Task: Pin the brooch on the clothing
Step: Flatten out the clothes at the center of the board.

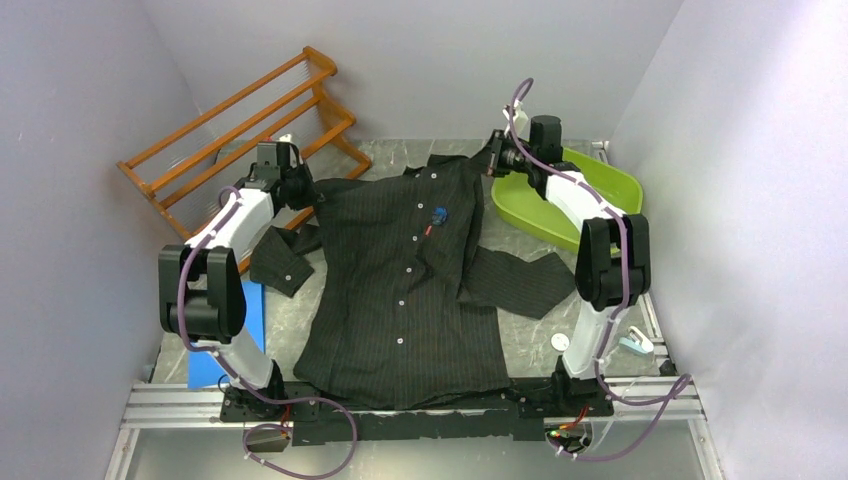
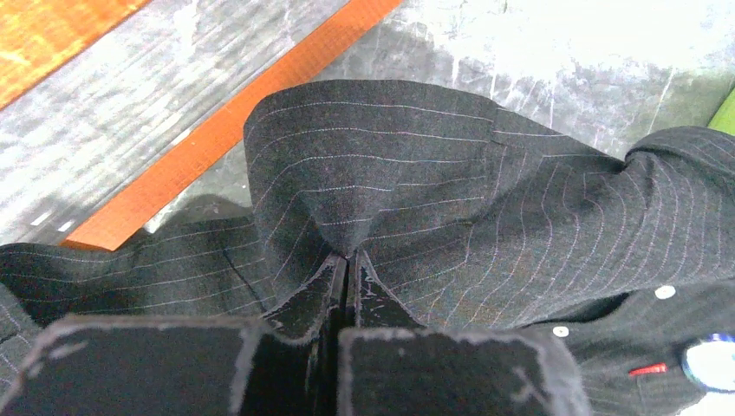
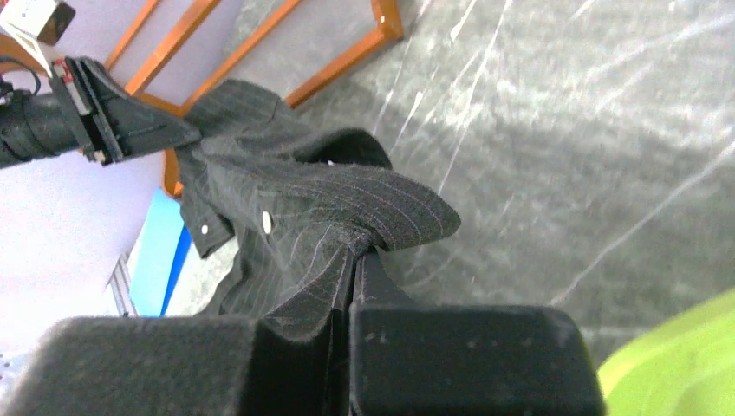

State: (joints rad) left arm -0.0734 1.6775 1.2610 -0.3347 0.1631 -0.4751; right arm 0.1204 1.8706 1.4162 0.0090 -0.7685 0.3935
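Observation:
The black pinstriped shirt (image 1: 400, 290) lies face up and buttoned on the table, collar toward the far side. A small blue brooch (image 1: 440, 213) sits on its chest just above the tiny red mark (image 1: 430, 230). In the left wrist view the brooch (image 2: 711, 362) and the red mark (image 2: 648, 370) show at the lower right. My left gripper (image 1: 303, 190) is shut on the shirt's right shoulder fabric (image 2: 364, 173), which bunches up at the tips of my left gripper (image 2: 348, 257). My right gripper (image 1: 493, 160) is shut on the shirt's left shoulder fabric (image 3: 381, 204), pinched at the tips of my right gripper (image 3: 360, 247).
A wooden rack (image 1: 240, 120) stands at the back left, close to the left arm. A lime green bin (image 1: 570, 200) sits at the back right, beside the right gripper. A blue sheet (image 1: 235, 330) lies at the left. A small white disc (image 1: 561, 341) and a white-blue object (image 1: 637, 345) lie near the right base.

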